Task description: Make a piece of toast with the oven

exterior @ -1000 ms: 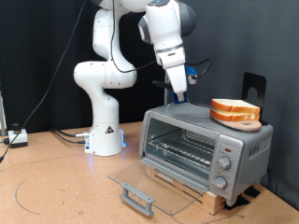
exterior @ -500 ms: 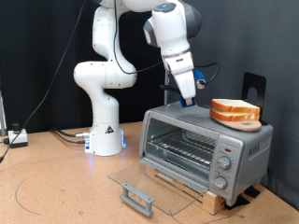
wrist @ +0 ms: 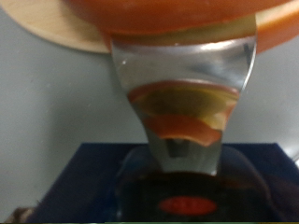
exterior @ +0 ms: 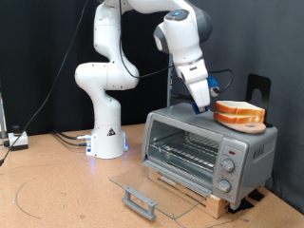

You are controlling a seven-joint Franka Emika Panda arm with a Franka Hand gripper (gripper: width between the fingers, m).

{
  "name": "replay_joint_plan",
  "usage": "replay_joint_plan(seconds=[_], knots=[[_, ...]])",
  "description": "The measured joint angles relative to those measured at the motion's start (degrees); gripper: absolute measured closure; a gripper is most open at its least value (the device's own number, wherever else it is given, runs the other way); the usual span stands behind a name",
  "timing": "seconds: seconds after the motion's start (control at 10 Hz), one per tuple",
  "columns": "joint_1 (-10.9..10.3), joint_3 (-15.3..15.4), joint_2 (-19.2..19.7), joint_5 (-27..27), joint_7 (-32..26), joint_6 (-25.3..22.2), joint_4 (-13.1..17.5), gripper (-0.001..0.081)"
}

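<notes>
Oven (exterior: pixel 204 152) on the desk (exterior: pixel 57 195), glass door (exterior: pixel 152 185) down flat. Toast (exterior: pixel 238 114) stacked on the oven's roof, exterior view's right. Claw (exterior: pixel 203 107) low over the roof just beside the toast; open or closed, cannot tell.

Two flat slices of toast (exterior: pixel 239 114) lie stacked on top of the silver oven (exterior: pixel 209 148), whose glass door (exterior: pixel 152 185) hangs open toward 7 o'clock.
</notes>
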State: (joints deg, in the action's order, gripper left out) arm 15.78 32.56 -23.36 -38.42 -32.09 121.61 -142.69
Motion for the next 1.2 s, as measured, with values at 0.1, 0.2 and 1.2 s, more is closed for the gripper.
replay_joint_plan(seconds=[0.1, 0.2, 1.2], knots=[[0.00, 0.62, 0.69, -0.31, 0.04, 1.15, 0.15, 0.0393], [0.00, 1.07, 1.18, -0.62, 0.04, 1.99, 0.31, 0.0393], [-0.01, -4.52, -3.31, -9.86, -5.93, 0.27, 0.35, 0.0393]])
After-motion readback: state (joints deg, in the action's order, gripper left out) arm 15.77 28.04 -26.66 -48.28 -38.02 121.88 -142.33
